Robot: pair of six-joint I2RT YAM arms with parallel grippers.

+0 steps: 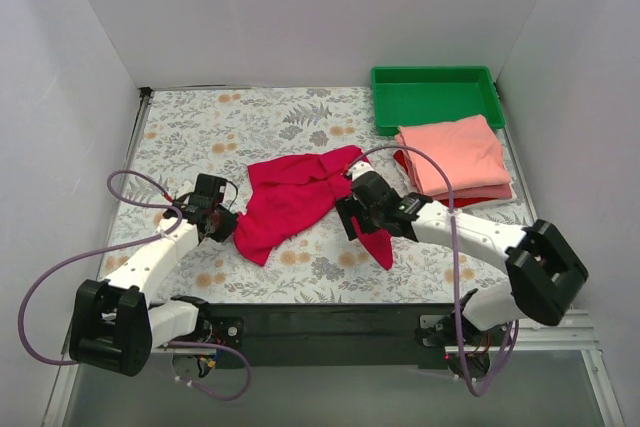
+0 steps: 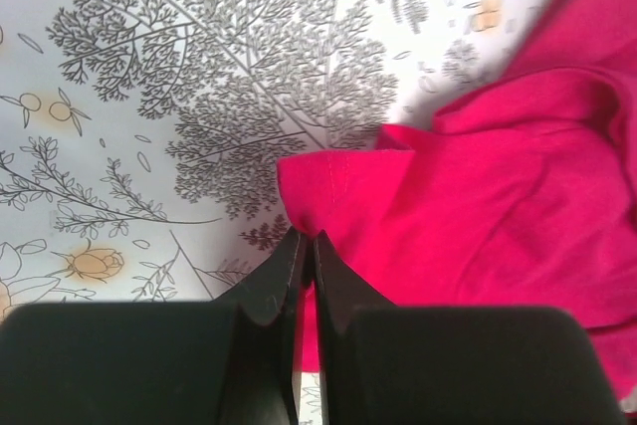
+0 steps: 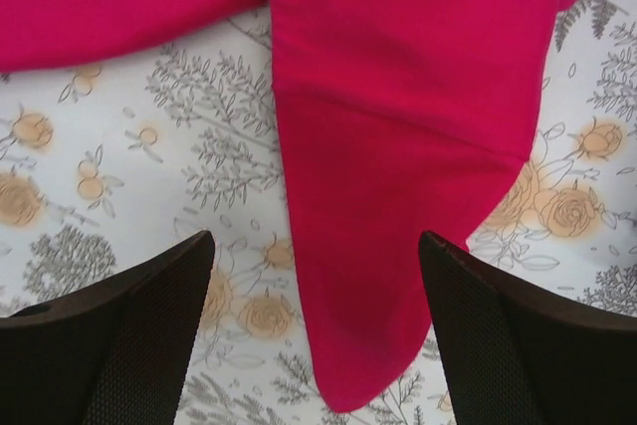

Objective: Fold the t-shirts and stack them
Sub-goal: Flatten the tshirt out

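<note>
The crimson-red t-shirt [image 1: 290, 199] lies crumpled in the middle of the table. My left gripper [image 1: 226, 221] is at its left edge, and in the left wrist view the gripper [image 2: 307, 238] is shut on a fold of the crimson shirt [image 2: 498, 206]. My right gripper [image 1: 362, 223] is open over the shirt's right part. In the right wrist view a pointed flap of the shirt [image 3: 398, 166] lies flat between the spread fingers [image 3: 149, 316] of the gripper [image 3: 317, 246]. The salmon-pink shirt [image 1: 455, 152] lies folded on the brighter red shirt [image 1: 478, 196] at the right.
A green plastic tray [image 1: 435, 97] stands at the back right, just behind the folded stack. The table carries a floral cloth [image 1: 220, 127]. White walls close in the left, back and right sides.
</note>
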